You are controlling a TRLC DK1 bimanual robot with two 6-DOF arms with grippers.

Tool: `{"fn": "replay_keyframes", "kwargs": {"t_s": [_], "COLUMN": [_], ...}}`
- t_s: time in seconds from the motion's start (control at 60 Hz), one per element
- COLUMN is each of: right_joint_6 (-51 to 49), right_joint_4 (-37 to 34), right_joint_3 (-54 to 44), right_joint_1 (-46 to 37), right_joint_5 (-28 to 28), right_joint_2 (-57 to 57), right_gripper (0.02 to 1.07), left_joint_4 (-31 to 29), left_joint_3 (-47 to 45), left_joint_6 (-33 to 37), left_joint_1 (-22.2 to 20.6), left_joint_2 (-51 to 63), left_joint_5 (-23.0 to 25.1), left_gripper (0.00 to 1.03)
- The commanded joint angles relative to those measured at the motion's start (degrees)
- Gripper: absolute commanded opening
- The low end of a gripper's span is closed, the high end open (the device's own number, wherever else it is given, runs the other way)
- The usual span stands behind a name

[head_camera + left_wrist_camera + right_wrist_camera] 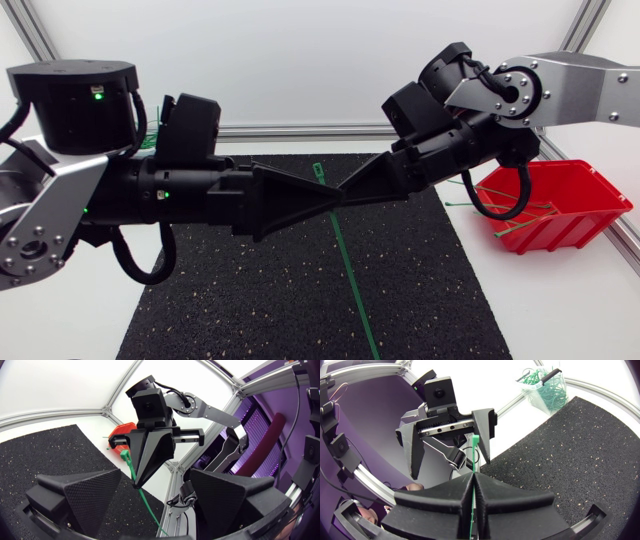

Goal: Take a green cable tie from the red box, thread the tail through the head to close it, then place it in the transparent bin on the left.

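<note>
Above the middle of the black speckled rubber mat, the two pincers meet tip to tip. We find the right pincer pressed together on the thin green plastic cable tie, gripping it a little below its head. The right wrist view shows the strip caught in the seam between the two wedge fingers.

In the head view the tie's head stands at 12 o'clock from that grip, and the long tail runs away toward 5 o'clock across the mat. The left pincer is spread wide. The tie's head rises between its fingers and appears to touch neither.

We judge this arrangement deliberate. One pincer steadies the head end in free air so that the other can take a second hold, which threading the tail through the head calls for. The tie is not yet closed into a loop.

The open red plastic box, with spare ties in it, sits at 3 o'clock from the meeting point, off the mat. The transparent plastic bin stands well ahead of the right pincer, past the mat's far edge.
</note>
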Motion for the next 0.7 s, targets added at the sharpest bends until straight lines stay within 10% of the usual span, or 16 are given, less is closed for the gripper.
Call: {"fn": "replay_keyframes", "kwargs": {"t_s": [0.0, 0.683], "right_joint_6": [1.01, 2.24], "right_joint_4": [0.38, 3.37], "right_joint_3": [-1.43, -3.8], "right_joint_1": [-0.53, -0.44], "right_joint_5": [-0.81, -0.72], "right_joint_2": [-1.04, -4.12], "right_gripper": [0.08, 0.08], "left_joint_4": [1.43, 5.82], "left_joint_3": [1.48, 0.78], "left_joint_6": [-2.03, -5.2], "left_joint_1": [-0.37, 1.92], "left_joint_2": [1.26, 3.98], "left_joint_5": [0.6, 0.69], "left_gripper": [0.9, 0.27]}}
